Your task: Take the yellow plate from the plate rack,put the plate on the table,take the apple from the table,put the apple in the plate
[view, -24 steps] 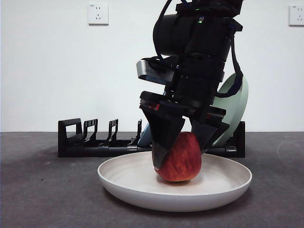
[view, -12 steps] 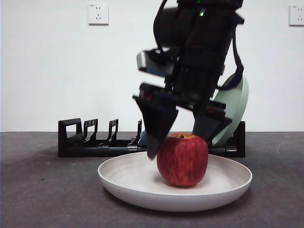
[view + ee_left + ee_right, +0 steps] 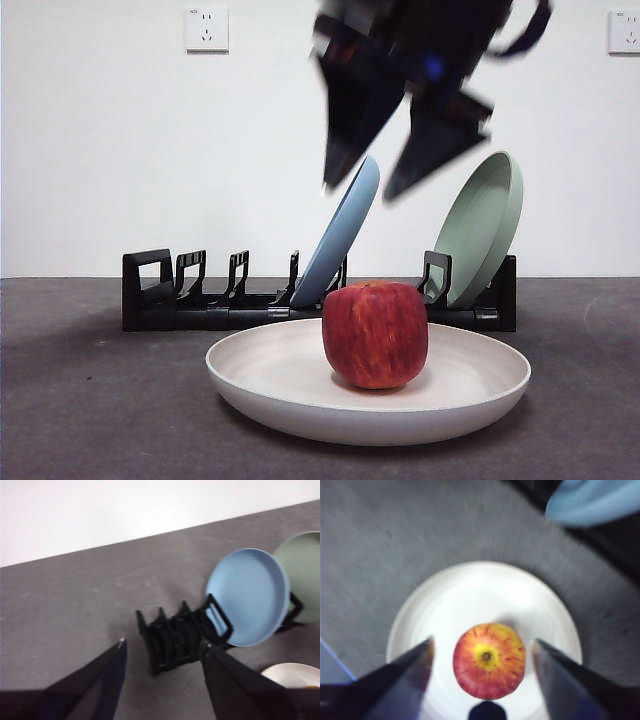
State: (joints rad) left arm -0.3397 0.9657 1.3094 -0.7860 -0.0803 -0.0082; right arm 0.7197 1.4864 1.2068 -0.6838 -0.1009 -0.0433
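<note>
The red apple [image 3: 376,333] stands upright in the middle of the cream yellow plate [image 3: 260,375], which lies flat on the dark grey table [image 3: 90,400]. My right gripper [image 3: 388,188] is open and empty, high above the apple and clear of it. In the right wrist view the apple [image 3: 489,661] sits in the plate [image 3: 470,595] between the spread jaws of the right gripper [image 3: 482,652]. The black plate rack [image 3: 200,295] stands behind the plate. My left gripper [image 3: 162,655] is open and empty, high above the rack [image 3: 175,635].
A light blue plate [image 3: 340,232] and a sage green plate [image 3: 488,225] lean in the rack's right half. They also show in the left wrist view, the blue plate [image 3: 247,597] and the green plate [image 3: 305,575]. A white wall stands behind.
My right gripper let go of the apple, opened and rose straight up away from it. The apple settled upright in the plate.
</note>
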